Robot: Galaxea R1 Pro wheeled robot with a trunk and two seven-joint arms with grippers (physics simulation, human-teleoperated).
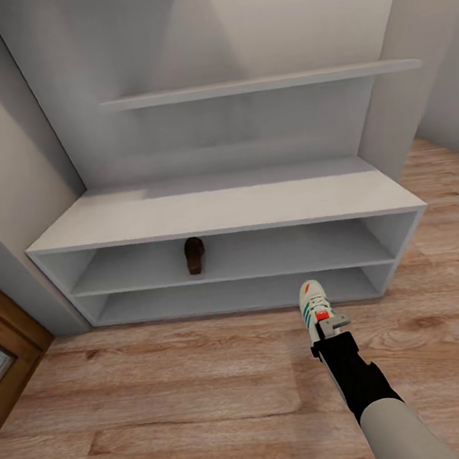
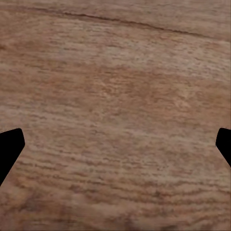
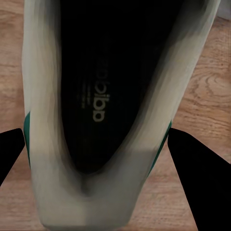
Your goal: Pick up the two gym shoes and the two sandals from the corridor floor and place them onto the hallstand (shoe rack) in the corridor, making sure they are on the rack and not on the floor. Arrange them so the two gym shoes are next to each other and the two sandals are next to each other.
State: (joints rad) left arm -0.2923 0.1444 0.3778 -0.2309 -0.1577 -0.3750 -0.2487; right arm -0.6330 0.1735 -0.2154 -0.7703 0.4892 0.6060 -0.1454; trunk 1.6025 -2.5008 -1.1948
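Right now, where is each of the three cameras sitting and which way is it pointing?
Head view: on the robot's head, looking forward and down at the hallstand, a sandal on its upper shelf; the right arm holds a gym shoe over the corridor floor.
Left wrist view: by the left claw, facing bare floor; two dark fingertips at the edges.
Right wrist view: by the right claw, looking into the shoe's opening.
Shared: the shoe shows in the head and right wrist views; the floor in all three.

Home entrance corridor, simulated: pale grey-white hallstand [image 1: 219, 209] with two open shoe shelves against wall, floating wall shelf [image 1: 259, 84] above, wood-plank floor [image 1: 174, 399], wooden door frame [image 1: 5, 351] at left edge.
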